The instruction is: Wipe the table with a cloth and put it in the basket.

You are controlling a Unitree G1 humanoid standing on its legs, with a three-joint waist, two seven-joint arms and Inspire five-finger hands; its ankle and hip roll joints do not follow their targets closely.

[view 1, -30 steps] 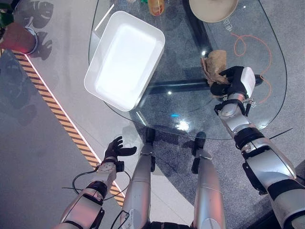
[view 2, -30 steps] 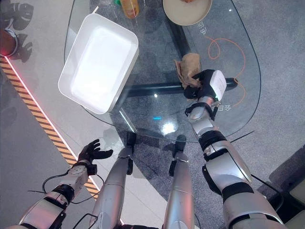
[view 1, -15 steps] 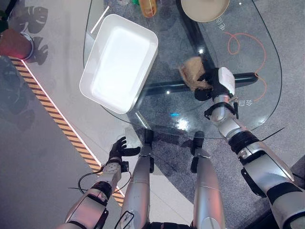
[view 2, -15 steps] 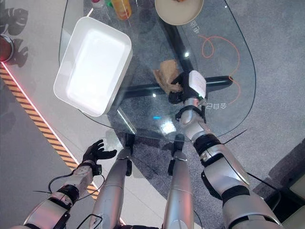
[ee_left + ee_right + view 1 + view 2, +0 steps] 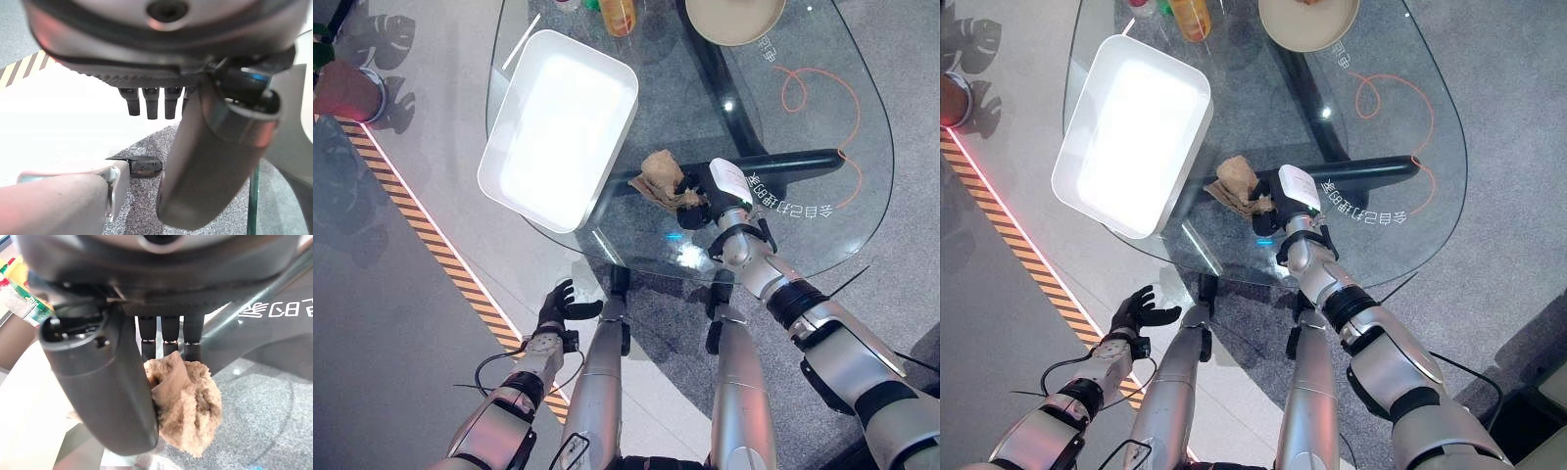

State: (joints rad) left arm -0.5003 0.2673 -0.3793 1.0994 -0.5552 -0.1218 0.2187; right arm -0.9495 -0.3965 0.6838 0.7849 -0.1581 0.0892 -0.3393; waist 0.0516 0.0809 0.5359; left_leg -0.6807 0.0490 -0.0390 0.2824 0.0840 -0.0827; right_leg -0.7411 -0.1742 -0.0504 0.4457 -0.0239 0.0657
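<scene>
Where a second ago we saw the right hand (image 5: 722, 189) pressing the cloth (image 5: 663, 178) far out on the right side of the glass table (image 5: 822, 117), it has since dragged the cloth across the glass toward the white basket (image 5: 560, 122), and the cloth now lies just beside the basket's near right corner, close to the table's front edge. We see a brown, fuzzy rag, crumpled into a loose lump with folds standing up, resting on the glass. In the right wrist view the cloth (image 5: 188, 404) sits bunched between the thumb and the fingers (image 5: 168, 341), the fingers reaching down onto its far side and the thumb closing against its near side, so the hand pinches it against the tabletop. The white cover on the back of the hand faces up in the head views. We find the left hand (image 5: 557, 305) low beside the robot, below the table's edge and over the pale floor (image 5: 401, 323), much where it was before, its fingers spread and relaxed, holding nothing. A tan bowl (image 5: 734, 15) and an orange bottle (image 5: 618, 14) stand at the table's far end.
</scene>
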